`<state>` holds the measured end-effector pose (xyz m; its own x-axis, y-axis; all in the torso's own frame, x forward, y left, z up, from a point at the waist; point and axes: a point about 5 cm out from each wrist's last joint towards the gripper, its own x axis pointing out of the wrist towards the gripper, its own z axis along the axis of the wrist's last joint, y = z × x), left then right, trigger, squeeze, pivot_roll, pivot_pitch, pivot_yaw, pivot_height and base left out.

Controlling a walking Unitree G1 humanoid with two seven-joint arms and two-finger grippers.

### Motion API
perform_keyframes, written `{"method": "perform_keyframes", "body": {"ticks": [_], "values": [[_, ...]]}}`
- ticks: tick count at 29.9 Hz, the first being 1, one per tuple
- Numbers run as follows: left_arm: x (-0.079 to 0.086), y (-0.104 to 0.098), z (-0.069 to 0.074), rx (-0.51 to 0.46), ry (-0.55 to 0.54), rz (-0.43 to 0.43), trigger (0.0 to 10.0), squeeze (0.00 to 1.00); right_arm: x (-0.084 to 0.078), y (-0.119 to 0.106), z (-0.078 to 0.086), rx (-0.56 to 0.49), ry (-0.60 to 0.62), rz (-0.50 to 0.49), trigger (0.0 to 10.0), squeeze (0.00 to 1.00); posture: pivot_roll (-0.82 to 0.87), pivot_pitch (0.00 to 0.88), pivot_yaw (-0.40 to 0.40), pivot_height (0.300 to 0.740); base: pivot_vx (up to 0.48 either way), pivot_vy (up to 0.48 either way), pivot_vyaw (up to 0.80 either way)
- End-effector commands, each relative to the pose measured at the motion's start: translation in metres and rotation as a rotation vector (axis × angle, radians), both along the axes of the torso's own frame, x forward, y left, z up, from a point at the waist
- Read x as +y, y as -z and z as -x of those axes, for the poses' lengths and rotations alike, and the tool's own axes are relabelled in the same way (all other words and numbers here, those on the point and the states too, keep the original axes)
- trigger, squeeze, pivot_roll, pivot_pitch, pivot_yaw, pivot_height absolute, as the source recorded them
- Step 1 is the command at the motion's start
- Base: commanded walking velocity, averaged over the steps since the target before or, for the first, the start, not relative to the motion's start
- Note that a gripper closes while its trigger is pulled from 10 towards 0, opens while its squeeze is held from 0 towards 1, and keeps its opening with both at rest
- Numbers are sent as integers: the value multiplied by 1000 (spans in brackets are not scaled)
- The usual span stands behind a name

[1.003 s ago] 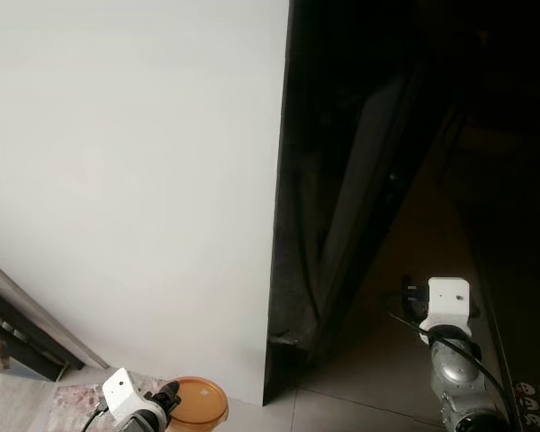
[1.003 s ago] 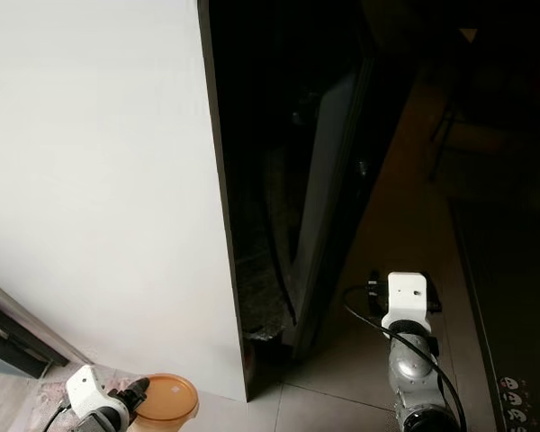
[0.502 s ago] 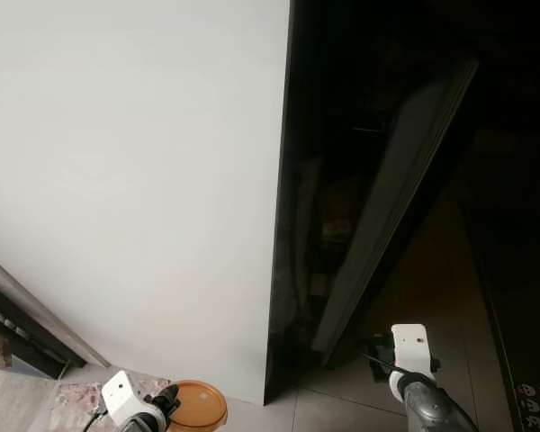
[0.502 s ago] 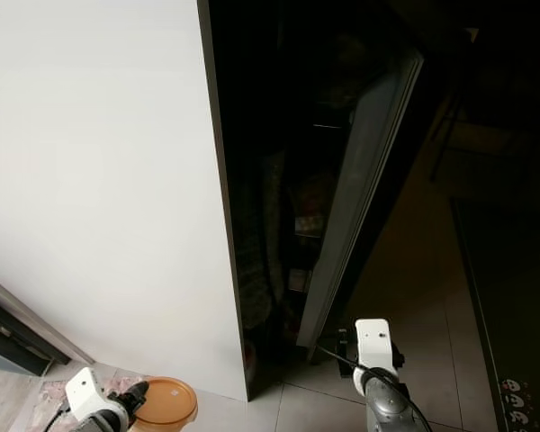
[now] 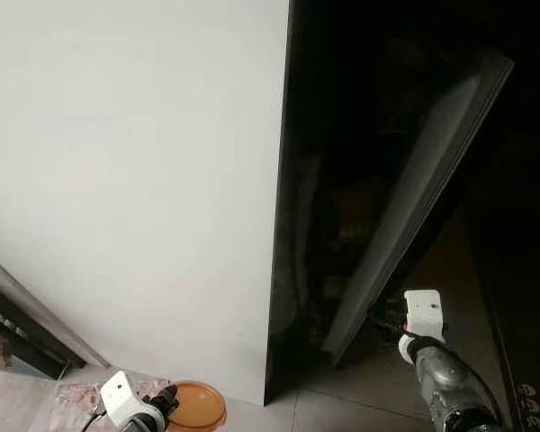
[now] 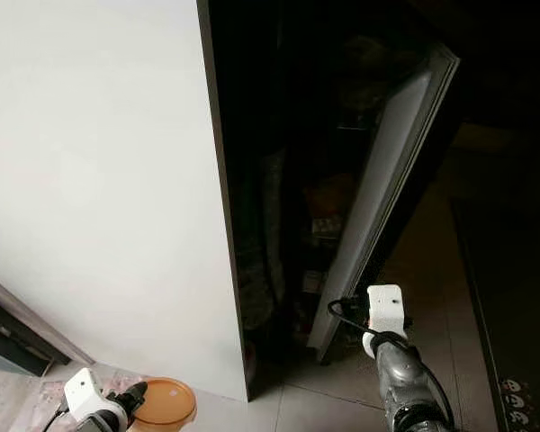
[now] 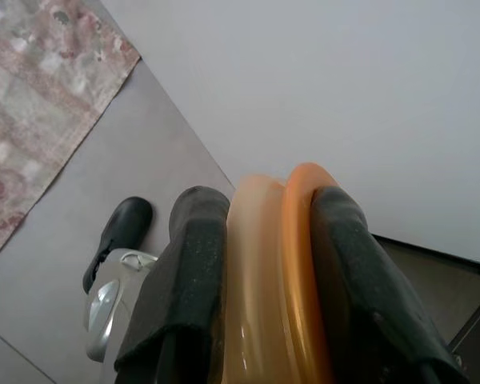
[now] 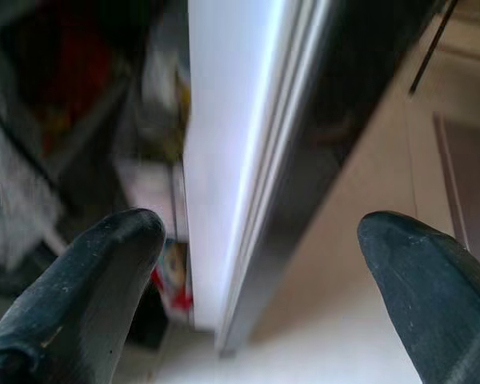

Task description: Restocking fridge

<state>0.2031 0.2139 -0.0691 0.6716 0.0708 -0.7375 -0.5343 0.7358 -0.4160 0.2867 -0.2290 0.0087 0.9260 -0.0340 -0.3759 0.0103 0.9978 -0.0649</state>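
One fridge [image 5: 342,180], dark, on the right of your view beside a white side panel [image 5: 135,180]. Its interior is too dim to list beyond blurred packages on shelves.

One fridge door [image 6: 387,189], partly open. Its long axis runs from near the floor up and away to the right, with the pale inner edge facing you.

One right gripper [image 8: 256,296], at the door's lower edge. You see its two black fingers [image 8: 80,272] spread wide, one on either side of the door edge; whether they touch it cannot be told.

One left gripper [image 7: 256,272], low at near left. Its fingers pinch one orange lidded container [image 7: 284,264] by the rim, held between them, the round lid facing up.

One patterned rug [image 7: 40,104] on the tiled floor [image 6: 342,405] at near left.
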Motion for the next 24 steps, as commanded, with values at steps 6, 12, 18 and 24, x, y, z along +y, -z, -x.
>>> {"method": "perform_keyframes", "body": {"ticks": [6, 12, 18, 24], "values": [[1, 2, 4, 20, 22, -20, 10000, 0, -3, -27, -21, -110, -57, -29, 10000, 0, -27, 28, 5, 740, 0, 0, 0], [1, 2, 5, 22, 21, -24, 10000, 0, 5, -41, -33, -160, -139, -48, 10000, 0, -27, 33, 6, 740, 0, 0, 0], [3, 2, 5, 24, 15, -27, 10000, 0, -1, -57, -42, -207, -152, -25, 10000, 0, -25, 37, 7, 740, 0, 0, 0], [2, 3, 5, 24, 17, -25, 10000, 0, -19, -69, -46, -235, -75, 15, 10000, 0, -30, 41, 7, 740, 0, 0, 0]]}}
